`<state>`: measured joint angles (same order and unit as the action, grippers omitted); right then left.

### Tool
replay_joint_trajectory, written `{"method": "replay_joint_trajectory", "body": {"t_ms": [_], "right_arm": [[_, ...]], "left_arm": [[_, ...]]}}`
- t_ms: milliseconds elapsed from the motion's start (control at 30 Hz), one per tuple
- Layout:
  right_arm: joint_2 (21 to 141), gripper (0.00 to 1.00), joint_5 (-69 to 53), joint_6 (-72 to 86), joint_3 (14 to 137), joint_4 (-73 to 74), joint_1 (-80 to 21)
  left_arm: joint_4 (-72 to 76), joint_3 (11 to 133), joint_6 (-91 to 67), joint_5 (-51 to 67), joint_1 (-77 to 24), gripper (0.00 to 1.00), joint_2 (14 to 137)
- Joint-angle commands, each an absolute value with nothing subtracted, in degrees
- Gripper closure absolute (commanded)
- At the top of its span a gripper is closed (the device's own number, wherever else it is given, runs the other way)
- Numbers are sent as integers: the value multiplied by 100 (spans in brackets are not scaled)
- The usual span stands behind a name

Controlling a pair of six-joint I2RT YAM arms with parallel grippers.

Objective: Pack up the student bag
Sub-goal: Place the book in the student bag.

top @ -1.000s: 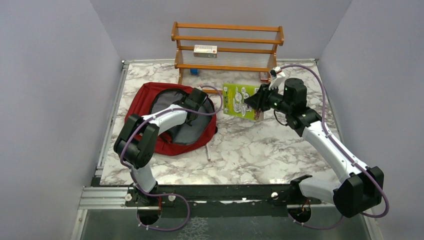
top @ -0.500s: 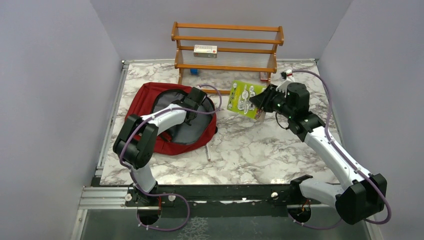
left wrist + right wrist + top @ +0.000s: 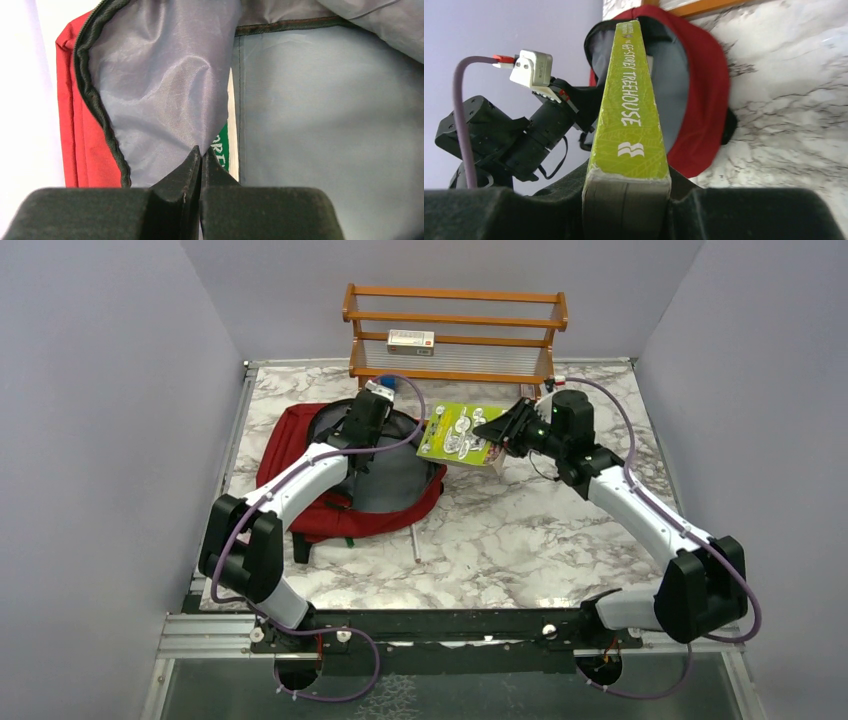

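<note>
The student bag (image 3: 300, 455), dark red with a grey lining, lies open at the table's left. My left gripper (image 3: 362, 432) is shut on the grey lining at the bag's opening rim (image 3: 150, 100) and holds it up; the fingertips (image 3: 194, 155) pinch the fabric. A green and white book edge (image 3: 223, 147) shows inside the bag. My right gripper (image 3: 503, 430) is shut on a lime green book (image 3: 455, 435) and holds it above the table just right of the bag's opening. The book's spine (image 3: 629, 100) points at the bag (image 3: 704, 90).
A wooden rack (image 3: 455, 370) stands at the back with a small box (image 3: 411, 340) on a shelf. A small blue object (image 3: 388, 383) and a small red one (image 3: 528, 392) lie near its feet. A thin stick (image 3: 414, 545) lies beside the bag.
My left gripper has moved up, lifting the bag's rim and widening the opening. My right gripper has carried the green book left, closer to the opening.
</note>
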<state>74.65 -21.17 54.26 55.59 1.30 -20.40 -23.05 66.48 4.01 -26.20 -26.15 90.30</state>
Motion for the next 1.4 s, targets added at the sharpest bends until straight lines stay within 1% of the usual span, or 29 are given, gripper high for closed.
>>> {"method": "replay_joint_trajectory", "body": {"t_ms": [0, 267, 400, 733, 1000, 1367], "right_arm": [[7659, 99, -2812, 6049, 6017, -715, -2227], [8069, 100, -2656, 6139, 6056, -806, -2592], [8543, 99, -2723, 6219, 6213, -982, -2766], [9812, 99, -2812, 6499, 6882, -1380, -3093], [10687, 100, -3185, 6849, 7497, -1931, -3392], [11852, 100, -2927, 6819, 8356, -2585, -3813]], "left_arm": [[-2087, 6946, 24, -2110, -2628, 100, 8823], [-2183, 7096, 24, -1957, -2627, 100, 8799], [-2273, 7175, 26, -1908, -2621, 100, 8710], [-2365, 7383, 23, -1633, -2619, 100, 8618], [-2451, 7471, 25, -1476, -2619, 100, 8564], [-2553, 7545, 26, -1212, -2619, 100, 8397]]}}
